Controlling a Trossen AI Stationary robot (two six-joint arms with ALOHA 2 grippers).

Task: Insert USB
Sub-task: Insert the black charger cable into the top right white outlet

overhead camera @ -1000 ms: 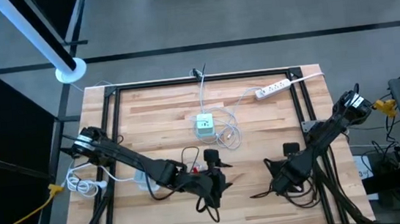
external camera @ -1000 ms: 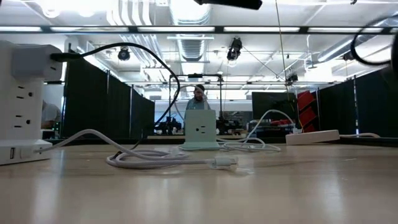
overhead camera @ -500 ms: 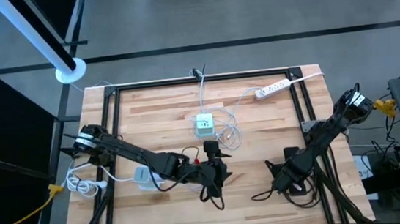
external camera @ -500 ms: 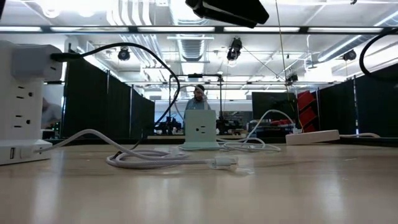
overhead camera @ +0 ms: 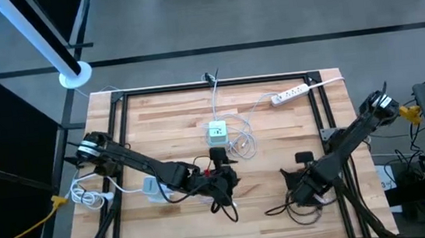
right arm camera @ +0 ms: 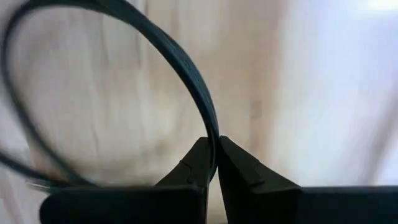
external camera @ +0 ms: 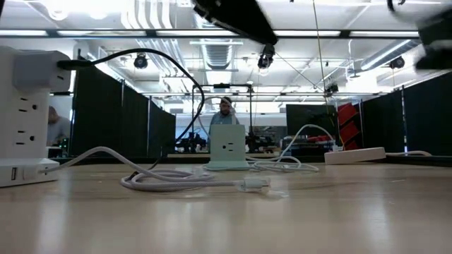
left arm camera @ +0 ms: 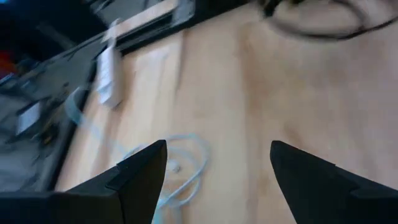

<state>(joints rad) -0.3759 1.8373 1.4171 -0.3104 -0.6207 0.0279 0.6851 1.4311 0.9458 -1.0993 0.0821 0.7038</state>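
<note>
A white charger block [overhead camera: 217, 132] stands upright on the wooden table [overhead camera: 165, 116]; it also shows in the low view [external camera: 227, 147]. A coiled white cable [overhead camera: 240, 144] lies beside it. My left gripper [overhead camera: 219, 156] hangs open and empty above the table just near of the block; its wrist view shows its fingers [left arm camera: 134, 177] wide apart over the white coil [left arm camera: 180, 162]. My right gripper [overhead camera: 293, 183] is low at the near right, shut on a thin black cable [right arm camera: 199, 93]. My right gripper pinches the black cable [right arm camera: 212, 138] between its two fingertips. From there the cable arcs away in a wide loop over the table. The fingers point down at the table top. Which part of the cable they hold does not show.
A white power strip [overhead camera: 288, 94] lies at the far right, also in the left wrist view [left arm camera: 106, 74]. A large white outlet block [external camera: 21, 120] stands close to the low camera. Black cable loops [overhead camera: 284, 207] lie near the right gripper. A person [external camera: 224, 106] is far behind the table.
My left gripper has moved toward the table's far edge, nearing the white charger block. In the low view the arm comes into the top of the picture. The black cable loops by my right gripper have shifted a little.
</note>
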